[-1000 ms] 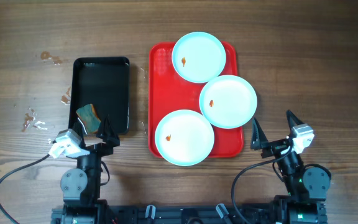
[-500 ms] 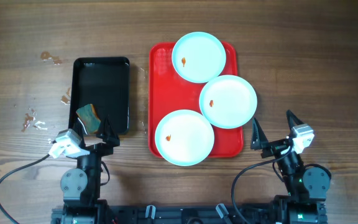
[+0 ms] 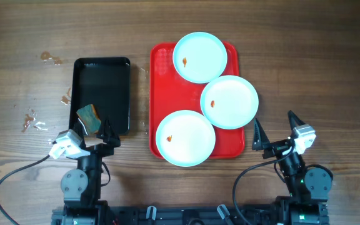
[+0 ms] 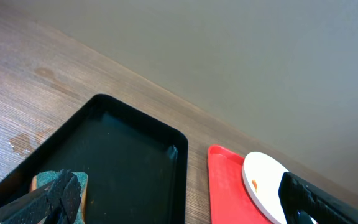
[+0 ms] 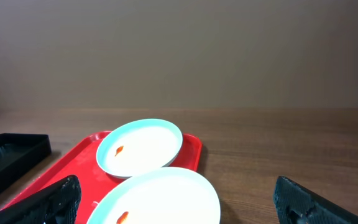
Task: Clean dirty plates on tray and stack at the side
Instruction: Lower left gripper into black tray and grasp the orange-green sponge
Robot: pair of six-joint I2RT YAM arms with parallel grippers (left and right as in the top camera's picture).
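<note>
Three pale light-blue plates lie on the red tray [image 3: 160, 69]: one at the far end [image 3: 199, 57], one at the right [image 3: 229, 102], one at the near left [image 3: 185, 138]. Each has a small orange-red smear. My left gripper [image 3: 92, 134] is open and empty at the near edge of the black tray. My right gripper [image 3: 274, 130] is open and empty, right of the red tray's near corner. The right wrist view shows two plates [image 5: 140, 147] [image 5: 160, 198] on the tray [image 5: 73, 165]. The left wrist view shows one plate [image 4: 263, 185] and the tray [image 4: 225, 186].
A smaller black tray [image 3: 102, 81] lies left of the red one, with a green and orange sponge [image 3: 90, 117] at its near end; the sponge also shows in the left wrist view [image 4: 48, 185]. Small wet marks and scraps [image 3: 33, 120] dot the wooden table at far left.
</note>
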